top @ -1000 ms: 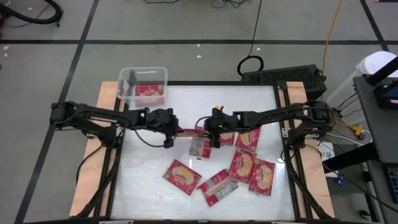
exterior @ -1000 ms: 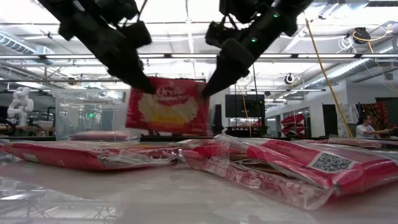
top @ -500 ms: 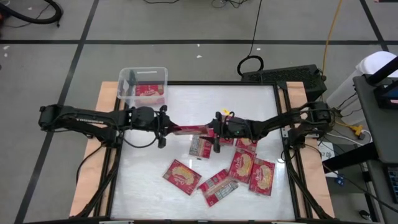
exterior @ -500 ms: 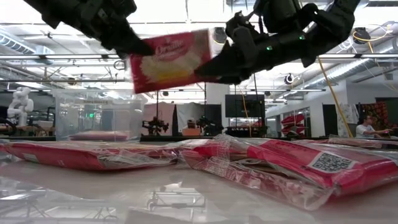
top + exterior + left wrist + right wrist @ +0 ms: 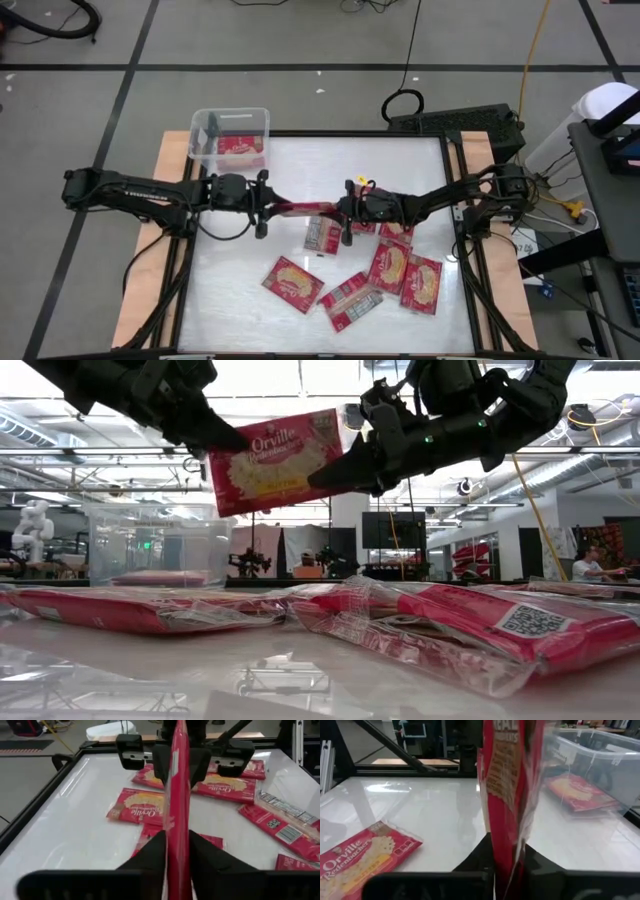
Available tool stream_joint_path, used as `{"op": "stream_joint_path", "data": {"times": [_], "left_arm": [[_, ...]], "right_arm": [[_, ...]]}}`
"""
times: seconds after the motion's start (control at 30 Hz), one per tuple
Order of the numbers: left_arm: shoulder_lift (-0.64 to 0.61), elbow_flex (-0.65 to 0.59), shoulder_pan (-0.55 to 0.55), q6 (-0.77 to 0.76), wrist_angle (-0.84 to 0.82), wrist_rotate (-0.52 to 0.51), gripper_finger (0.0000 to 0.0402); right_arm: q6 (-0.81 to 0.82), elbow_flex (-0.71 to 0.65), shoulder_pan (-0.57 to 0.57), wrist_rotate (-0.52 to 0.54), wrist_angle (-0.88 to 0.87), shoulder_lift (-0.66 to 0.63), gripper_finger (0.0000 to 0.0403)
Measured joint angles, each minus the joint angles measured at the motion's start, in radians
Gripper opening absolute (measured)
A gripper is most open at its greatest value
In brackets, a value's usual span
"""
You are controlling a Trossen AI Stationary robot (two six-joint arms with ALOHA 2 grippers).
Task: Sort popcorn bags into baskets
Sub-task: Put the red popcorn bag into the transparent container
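Observation:
One red popcorn bag [image 5: 305, 208] hangs in the air over the table's middle, stretched between my two grippers. My left gripper [image 5: 272, 206] is opening on its left edge and my right gripper [image 5: 338, 209] is shut on its right edge. In the low view the bag [image 5: 278, 460] shows its popcorn picture, tilted, well above the table. Both wrist views see it edge-on between the fingers, as the bag [image 5: 177, 795] and the bag [image 5: 505, 785]. The clear basket [image 5: 200, 135] stands at the table's far left corner with one bag [image 5: 241, 151] lying inside.
Several loose red bags lie on the white table right of centre, among them one bag [image 5: 294, 283], another [image 5: 351, 301] and a third [image 5: 421, 283]. The table's dark frame [image 5: 452, 200] runs along its sides. A person sits far off in the room [image 5: 585, 565].
The bag rose from just above the loose packets to well above the table and shifted a little left. The right gripper's fingers closed onto its edge. The bag now hangs tilted in the low view.

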Motion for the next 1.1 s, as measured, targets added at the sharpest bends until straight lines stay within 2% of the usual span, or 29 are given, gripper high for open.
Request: {"op": "stream_joint_path", "data": {"times": [0.17, 0.3, 0.5, 0.73, 0.8, 0.9, 1.1], "left_arm": [[-0.009, 0.076, -0.006, 0.01, -0.112, -0.03, 0.0147], [0.021, 0.189, -0.002, -0.005, -0.19, -0.059, 0.0182], [0.174, 0.333, 0.003, -0.013, -0.345, -0.016, 0.0194], [0.32, 0.365, 0.009, -0.021, -0.414, -0.014, 0.0194], [0.33, 0.365, 0.018, -0.03, -0.418, -0.014, 0.0186], [0.33, 0.365, 0.037, -0.041, -0.41, -0.013, 0.0152], [0.329, 0.365, 0.06, -0.008, -0.418, 0.058, 0.0034]], "right_arm": [[0.041, 0.0, -0.005, 0.0, -0.056, 0.001, 0.003], [0.052, 0.0, -0.011, -0.001, -0.071, 0.001, 0.0015], [0.051, 0.0, -0.014, -0.001, -0.065, 0.001, 0.0008], [0.051, 0.0, -0.015, -0.001, -0.076, 0.001, 0.0011], [0.05, 0.0, -0.014, -0.001, -0.078, 0.001, 0.0012], [0.041, 0.0, -0.014, 0.0, -0.082, 0.001, 0.0012], [0.036, 0.0, -0.017, 0.0, -0.08, 0.001, 0.0013]]}}
